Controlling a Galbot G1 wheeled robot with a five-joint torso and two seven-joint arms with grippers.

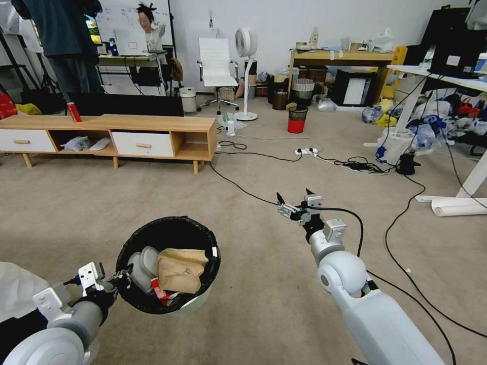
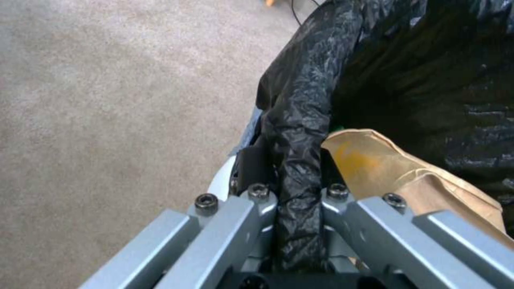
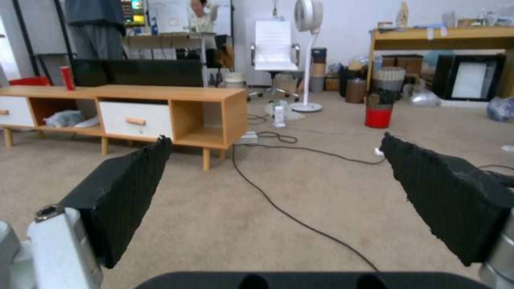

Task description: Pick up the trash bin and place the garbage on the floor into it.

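Note:
The trash bin [image 1: 195, 304] is a small pale round bin lined with a black bag, held off the floor [image 1: 253, 284] at the lower left of the head view. My left gripper [image 1: 119, 279] is shut on its near rim; in the left wrist view the left gripper [image 2: 289, 160] pinches the folded black bag at the trash bin rim [image 2: 300, 120]. Inside lies garbage: a crumpled brown paper bag [image 1: 180, 274] [image 2: 407, 176], a pale cup [image 1: 142, 266] and a red wrapper [image 1: 160, 294]. My right gripper [image 1: 293, 195] [image 3: 276, 176] hangs open and empty above the carpet.
A low wooden cabinet [image 1: 152, 126] with an upright red can [image 1: 74, 112] stands at the far left. Black cables [image 1: 243, 190] and a power strip [image 1: 306, 151] cross the carpet ahead. A red-bottomed mesh bin [image 1: 297, 120] stands farther back, and a white desk leg [image 1: 477, 177] and paper roll [image 1: 459, 208] at the right.

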